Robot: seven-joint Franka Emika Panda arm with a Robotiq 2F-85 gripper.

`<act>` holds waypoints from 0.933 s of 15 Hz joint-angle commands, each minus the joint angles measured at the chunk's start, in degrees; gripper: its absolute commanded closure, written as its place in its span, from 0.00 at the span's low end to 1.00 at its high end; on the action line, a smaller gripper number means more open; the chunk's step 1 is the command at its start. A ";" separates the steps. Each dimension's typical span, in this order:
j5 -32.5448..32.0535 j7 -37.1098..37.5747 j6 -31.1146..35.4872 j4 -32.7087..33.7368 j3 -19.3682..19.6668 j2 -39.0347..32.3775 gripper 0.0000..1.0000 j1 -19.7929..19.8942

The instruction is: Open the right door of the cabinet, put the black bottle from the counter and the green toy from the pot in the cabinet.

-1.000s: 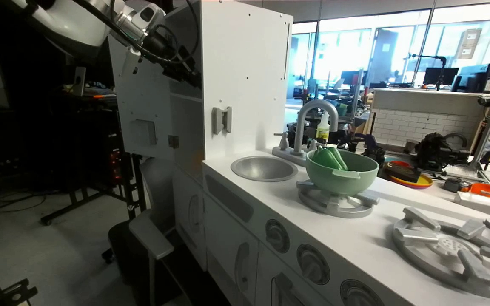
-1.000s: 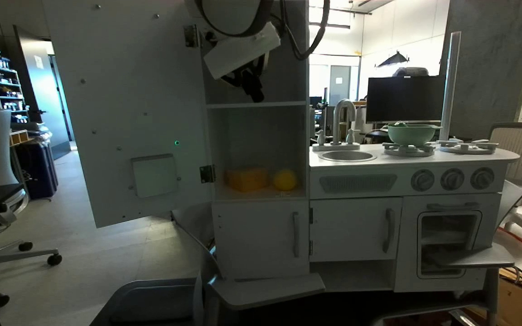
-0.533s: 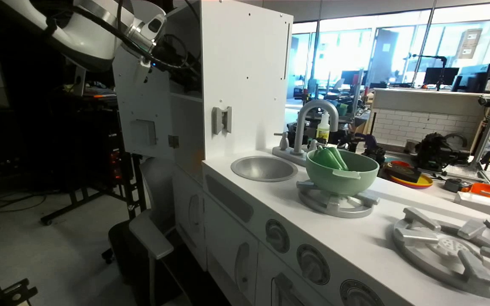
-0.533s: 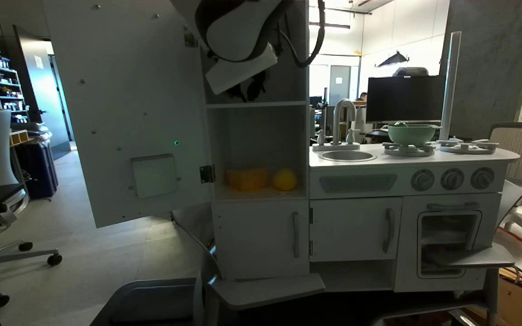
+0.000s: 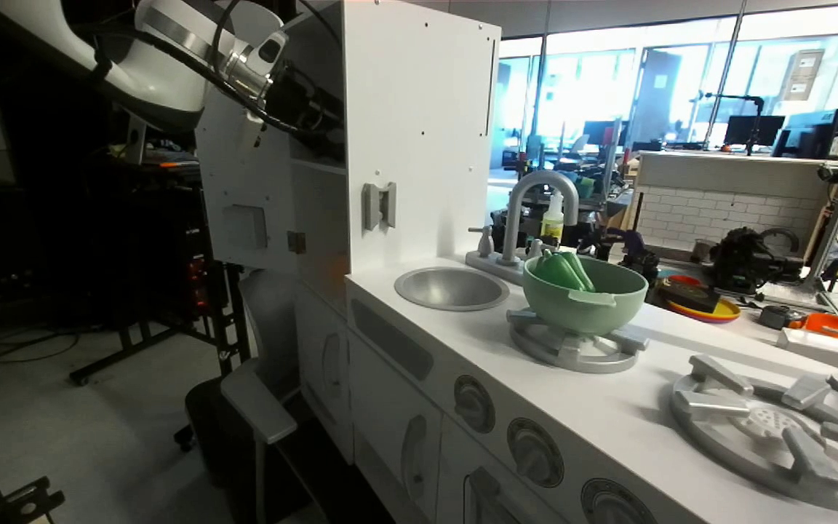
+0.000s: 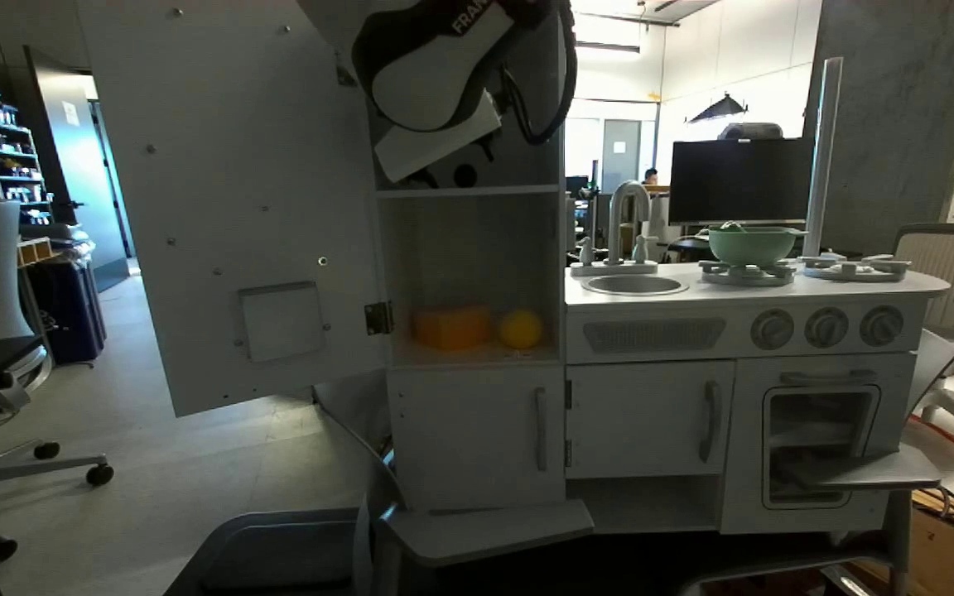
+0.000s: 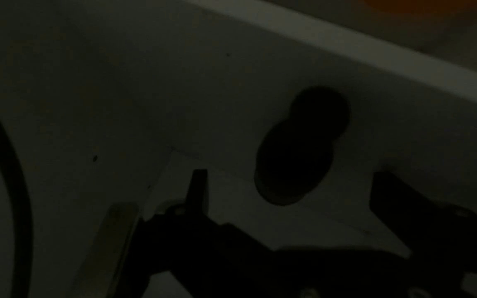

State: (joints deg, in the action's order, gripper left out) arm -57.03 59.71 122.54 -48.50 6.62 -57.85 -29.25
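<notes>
I'm working the placing step here: the tall, flat white door [image 6: 237, 174] is hanging open, and my black two-fingered claw [image 7: 290, 176] is sitting inside the tall, boxy white cabinet [image 5: 419, 94], over its thin white shelf [image 6: 518, 190]. The fingers [image 7: 197, 196] are standing wide apart, and what I'm taking for the rounded black bottle [image 7: 292, 161] is showing between and beyond them, with no contact visible — whether it's standing or lying, I can't tell in this gloom. I'm judging it placed, so the next move is calling for a slow, straight back-out, fingers kept spread, brushing neither bottle nor shelf. Then I'm wanting the small bright-green lumpy toy [image 5: 561, 271] — it's waiting inside the round, pale mint-green pot [image 5: 585, 314], which is resting on a grey ring-shaped burner [image 5: 569, 351] on the white tabletop [image 5: 630, 411].
</notes>
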 commanded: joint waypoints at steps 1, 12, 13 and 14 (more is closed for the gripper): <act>-0.17 1.00 -0.38 5.45 0.39 -3.63 0.00 -0.58; 2.94 -5.89 -3.85 3.56 -3.26 2.77 0.00 -0.96; 3.74 -7.95 -4.06 1.63 -4.19 4.25 0.00 -0.41; 5.13 -11.16 -4.01 0.45 -5.51 5.66 0.00 0.19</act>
State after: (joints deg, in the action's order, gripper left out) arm -55.27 55.66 118.88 -43.49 4.95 -57.53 -29.73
